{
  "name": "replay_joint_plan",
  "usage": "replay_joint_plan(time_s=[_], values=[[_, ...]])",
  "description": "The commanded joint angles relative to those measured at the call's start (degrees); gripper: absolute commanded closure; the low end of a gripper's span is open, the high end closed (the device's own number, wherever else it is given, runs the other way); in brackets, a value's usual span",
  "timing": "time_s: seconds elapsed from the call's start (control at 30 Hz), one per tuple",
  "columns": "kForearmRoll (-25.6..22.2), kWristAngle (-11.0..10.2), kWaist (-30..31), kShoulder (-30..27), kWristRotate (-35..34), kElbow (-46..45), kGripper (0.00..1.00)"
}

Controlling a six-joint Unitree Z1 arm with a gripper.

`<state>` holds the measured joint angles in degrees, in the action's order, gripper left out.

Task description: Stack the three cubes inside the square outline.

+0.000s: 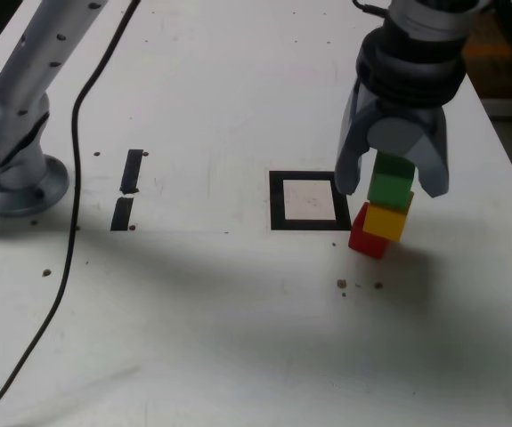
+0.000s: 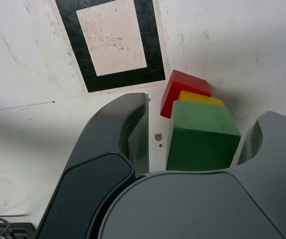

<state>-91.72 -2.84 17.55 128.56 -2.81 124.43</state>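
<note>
Gripper (image 1: 391, 185) sits over the stack with jaws spread, one finger on each side of the green cube (image 1: 391, 182); the wrist view shows a clear gap between the finger (image 2: 133, 134) and the green cube's (image 2: 202, 135) side, so it's released, not clamping anything. Stack order bottom to top: red cube (image 1: 368, 240), yellow cube (image 1: 386, 221), green. It's a bit staggered, each block offset from the one below; in the wrist view red (image 2: 183, 89) and yellow (image 2: 200, 98) peek out from under green. The stack stands on the white table (image 1: 238, 338) just outside the square outline (image 1: 276, 201), off its corner on the exterior view's right, red cube close to the tape but not inside it. Inside of the square (image 2: 111, 37) is bare table. Two short black tape strips (image 1: 127, 189) lie well off to the exterior view's left, near the arm base (image 1: 15, 182). Black cable (image 1: 76, 160) trails across the table on that side. Some small dark crumbs (image 1: 343, 285) in front of the stack.
</note>
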Motion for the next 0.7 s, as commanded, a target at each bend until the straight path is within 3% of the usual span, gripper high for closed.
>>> replay_joint_plan(time_s=[0.0, 0.17, 0.37, 0.5, 0.67], values=[[-0.71, 0.2, -0.16, 0.09, -0.27, 0.34, 0.36], [-0.52, 0.4, -0.23, 0.1, -0.85, 0.61, 0.54], [-0.2, 0.11, -0.3, 0.13, -0.78, 0.99, 0.65], [-0.95, -1.26, -0.63, -0.99, -0.67, 0.84, 0.75], [-1.6, -4.2, -2.43, -7.49, -0.81, -5.06, 0.77]])
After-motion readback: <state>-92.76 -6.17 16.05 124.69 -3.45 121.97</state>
